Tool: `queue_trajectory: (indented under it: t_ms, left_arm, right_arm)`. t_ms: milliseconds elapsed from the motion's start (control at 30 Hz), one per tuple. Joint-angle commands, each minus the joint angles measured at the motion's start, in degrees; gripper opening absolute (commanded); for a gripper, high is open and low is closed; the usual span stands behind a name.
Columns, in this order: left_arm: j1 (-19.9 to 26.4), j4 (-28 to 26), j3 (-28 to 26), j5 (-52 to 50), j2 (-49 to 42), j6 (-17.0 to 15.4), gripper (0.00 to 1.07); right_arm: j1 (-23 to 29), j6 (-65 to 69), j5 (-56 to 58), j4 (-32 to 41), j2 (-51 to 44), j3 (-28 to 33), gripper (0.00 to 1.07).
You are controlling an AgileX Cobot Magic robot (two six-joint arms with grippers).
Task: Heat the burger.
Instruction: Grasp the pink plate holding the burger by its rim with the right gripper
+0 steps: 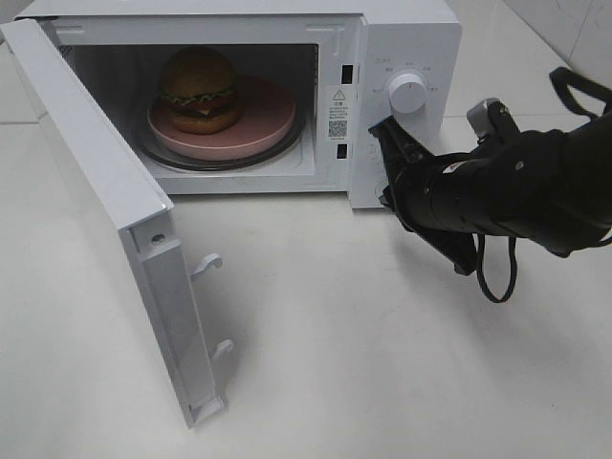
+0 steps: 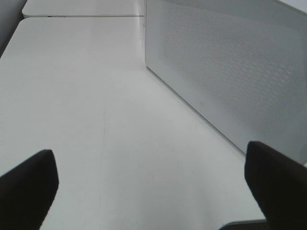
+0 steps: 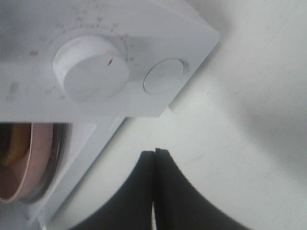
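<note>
The tall golden-bunned burger [image 1: 198, 89] sits at ten o'clock on its round pink plate [image 1: 271, 122] inside the white microwave [image 1: 411, 38], so shutting the white door [image 1: 86, 163] hanging open at eight o'clock seems next, left gripper [image 2: 151, 170] spread wide beside it, right gripper [image 3: 155, 152] pinched closed at seven o'clock of the round white dial [image 1: 408, 93].

Lettering on the microwave [image 1: 421, 38] was barely legible.
Its sticker [image 1: 338, 112] bore a warning triangle and QR code; the print and dial [image 1: 407, 94] markings were unreadable.
</note>
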Motion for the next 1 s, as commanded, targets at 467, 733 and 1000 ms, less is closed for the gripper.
queue_trajectory:
  t_ms: [467,733,1000]
  left_arm:
    - [0.2,-0.1,0.0,-0.7,-0.3,-0.4,0.98]
    - [0.2,-0.1,0.0,-0.7,-0.3,-0.4,0.98]
    - [0.2,-0.1,0.0,-0.7,-0.3,-0.4,0.98]
  right_arm:
    - [0.1,-34.3,30.3,-10.0,-11.5,-0.6,0.01]
    - [0.1,-34.5,46.1,-24.9,-11.6,-6.2,0.03]
    - [0.1,-42.4,60.4,-38.9,-11.6,-12.1,0.05]
